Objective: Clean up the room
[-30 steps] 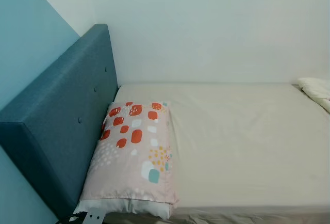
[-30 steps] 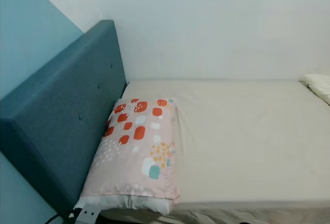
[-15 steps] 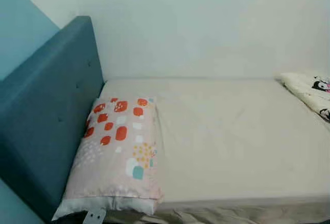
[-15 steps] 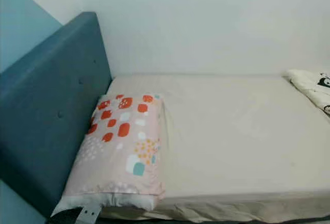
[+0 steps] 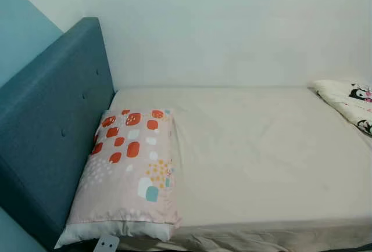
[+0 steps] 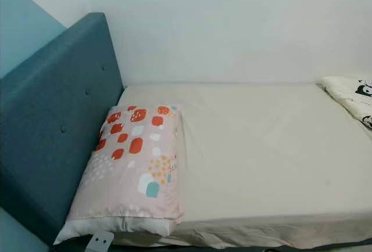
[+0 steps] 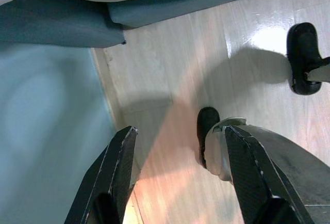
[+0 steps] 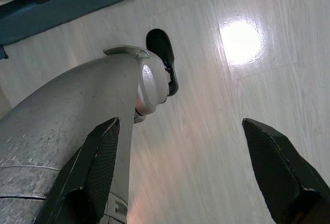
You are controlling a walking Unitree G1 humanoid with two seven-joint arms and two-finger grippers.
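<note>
The patterned pillow (image 5: pixel 131 176) on the bed (image 5: pixel 261 159) is judged soft and light, best pinched at a corner. The left gripper (image 7: pixel 178 182) and right gripper (image 8: pixel 191 182) are hung spread wide, with nothing held.

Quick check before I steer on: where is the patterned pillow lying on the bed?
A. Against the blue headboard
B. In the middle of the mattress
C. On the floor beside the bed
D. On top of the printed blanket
A: the pillow lies flat on the mattress, its long side along the blue headboard.
</note>
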